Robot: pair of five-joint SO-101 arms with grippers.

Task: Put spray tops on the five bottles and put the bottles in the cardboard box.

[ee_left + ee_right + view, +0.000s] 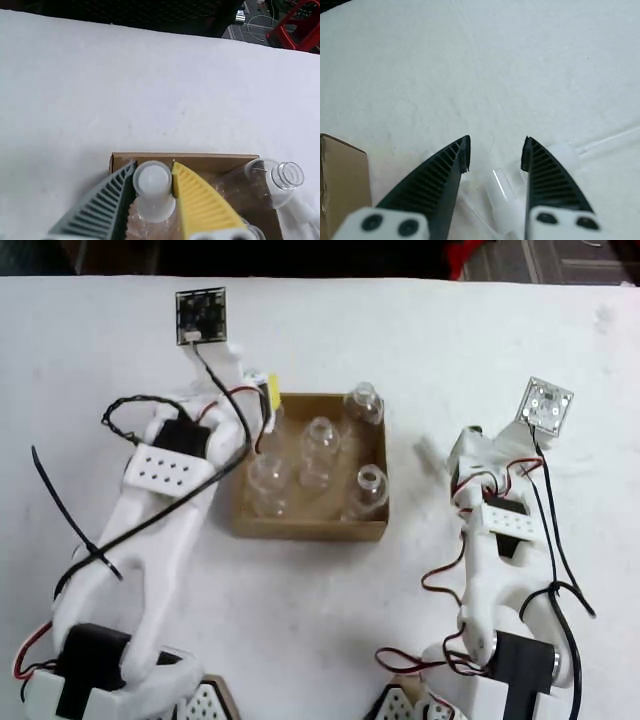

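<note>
Left gripper clamped on a clear bottle's spray top at the cardboard box wall — right gripper open, straddling a spray top.

Bright even light, faint soft shadows, glare on table

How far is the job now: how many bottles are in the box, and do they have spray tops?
Done: four bottles are in the cardboard box, but their necks look open. In hand: the left end effector is shut on a fifth bottle at the box's corner. The open right end effector is over a spray top on the table. Left: fitting the tops, it seems.
</note>
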